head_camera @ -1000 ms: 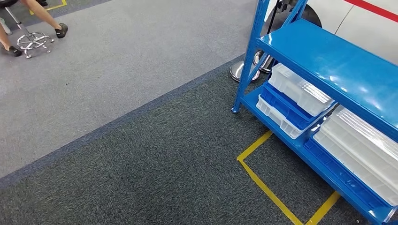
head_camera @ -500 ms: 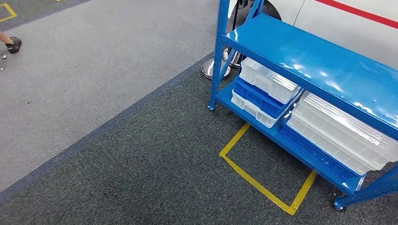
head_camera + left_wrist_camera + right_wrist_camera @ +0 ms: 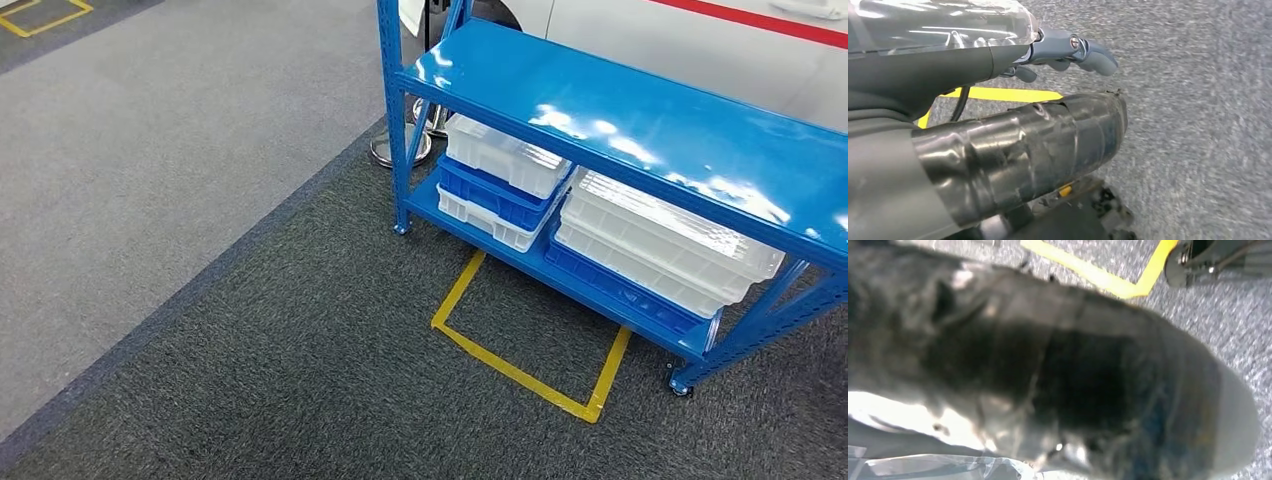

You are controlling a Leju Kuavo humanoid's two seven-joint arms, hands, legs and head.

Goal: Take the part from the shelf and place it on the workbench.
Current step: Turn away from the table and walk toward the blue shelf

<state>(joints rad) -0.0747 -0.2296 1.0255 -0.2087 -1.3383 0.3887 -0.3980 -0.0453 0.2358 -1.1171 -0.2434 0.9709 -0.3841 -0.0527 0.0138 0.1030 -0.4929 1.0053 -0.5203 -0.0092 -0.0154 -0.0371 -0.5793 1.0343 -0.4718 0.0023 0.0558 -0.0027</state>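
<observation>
While looking down from the head view, facing a blue metal shelf rack with a glossy, bare top board. On the lower board, two stacks side by side: at the left a white plastic bin over a blue plastic bin over another white one; at the right wide white ribbed bins on a flat blue tray. Cannot make out the part among them. Just in front of the rack, a yellow tape rectangle on dark grey carpet; paler grey carpet further left. Behind the rack, a white vehicle body with a red stripe and a chrome post base.

Left hand hanging above the carpet, grey fingers loosely apart, holding nothing. Right hand blurred behind a dark shape; cannot tell whether spread or closed.
</observation>
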